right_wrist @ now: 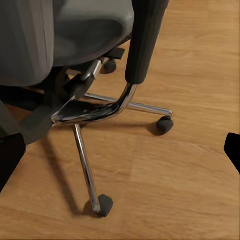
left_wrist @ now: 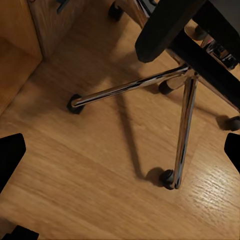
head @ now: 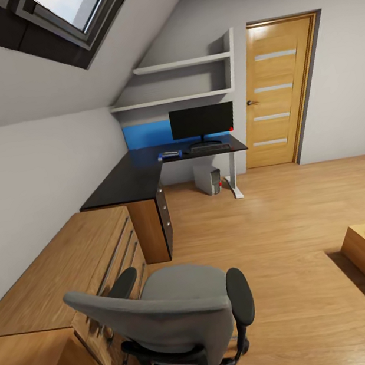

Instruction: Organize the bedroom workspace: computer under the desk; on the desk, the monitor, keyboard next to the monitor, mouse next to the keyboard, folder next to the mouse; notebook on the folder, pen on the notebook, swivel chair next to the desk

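1. Two sets of jaws, left (left_wrist: 120, 165) and right (right_wrist: 120, 155), stand spread, pinching nothing, above the floor (head: 278, 249).
2. Swivel chair (head: 175, 309) at 6 o'clock, just beside the oak drawers (head: 72, 268).
3. Worktop (head: 139, 175) at 12 o'clock carries monitor (head: 202, 120), keyboard (head: 209, 148); computer (head: 207, 178) beneath.

Camera placement around the swivel chair (head: 176, 315)

The room is overlooked from the head, high behind the chair, toward the far desk (head: 162, 168). The chair's chrome base is viewed closely from above by both wrist cameras, from opposite sides.

One swivel chair (head: 170, 316), one monitor (head: 202, 121), one computer (head: 208, 178), perhaps one keyboard (head: 209, 148).
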You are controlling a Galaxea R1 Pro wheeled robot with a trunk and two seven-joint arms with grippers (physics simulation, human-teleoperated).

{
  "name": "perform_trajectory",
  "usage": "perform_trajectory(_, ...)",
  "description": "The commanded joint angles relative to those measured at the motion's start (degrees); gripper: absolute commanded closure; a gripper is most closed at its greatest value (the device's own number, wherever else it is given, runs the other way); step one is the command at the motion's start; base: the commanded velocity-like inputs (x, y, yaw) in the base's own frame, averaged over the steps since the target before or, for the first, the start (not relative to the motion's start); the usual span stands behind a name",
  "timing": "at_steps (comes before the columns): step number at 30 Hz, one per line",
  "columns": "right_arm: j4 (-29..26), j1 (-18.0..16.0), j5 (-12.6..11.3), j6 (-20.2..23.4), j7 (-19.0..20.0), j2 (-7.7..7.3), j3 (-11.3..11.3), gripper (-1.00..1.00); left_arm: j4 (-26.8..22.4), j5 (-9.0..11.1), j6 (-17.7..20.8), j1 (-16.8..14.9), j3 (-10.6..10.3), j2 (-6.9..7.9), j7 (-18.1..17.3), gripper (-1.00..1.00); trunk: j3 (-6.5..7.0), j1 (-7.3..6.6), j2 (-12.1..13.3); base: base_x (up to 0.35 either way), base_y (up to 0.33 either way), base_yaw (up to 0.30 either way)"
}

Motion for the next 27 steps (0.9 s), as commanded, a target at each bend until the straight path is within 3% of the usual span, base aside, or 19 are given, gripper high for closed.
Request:
perform_trajectory(1, 0.0, 0.0, -0.1, -0.1, -0.5, -0.01, 0.5, -1.00, 0.0, 0.6, -0.3, 0.0, -0.4, 0.05, 0.3, -1.00, -0.24, 0.22, -0.4, 0.000, 0.000, 0.000)
perform_trajectory(12, 0.0, 0.0, -0.4, -1.9, -1.3, -0.26, -0.1, -1.00, 1.2, 0.6, -0.4, 0.0, -0.4, 0.04, 0.3, -1.00, -2.22, 2.64, -4.9, 0.000, 0.000, 0.000)
perform_trajectory(21, -0.1, 0.0, -0.5, -3.2, -8.0, -0.14, -0.1, -1.00, 1.4, 0.4, -0.4, 0.0, -0.5, 0.05, 0.3, -1.00, -3.83, 4.62, -8.5, 0.000, 0.000, 0.000)
perform_trajectory(27, -0.1, 0.0, -0.5, -3.3, -9.1, -0.18, 0.0, -1.00, 0.8, 0.3, -0.3, 0.0, -0.5, 0.17, 0.3, -1.00, -4.91, 5.93, -10.9, 0.000, 0.000, 0.000)
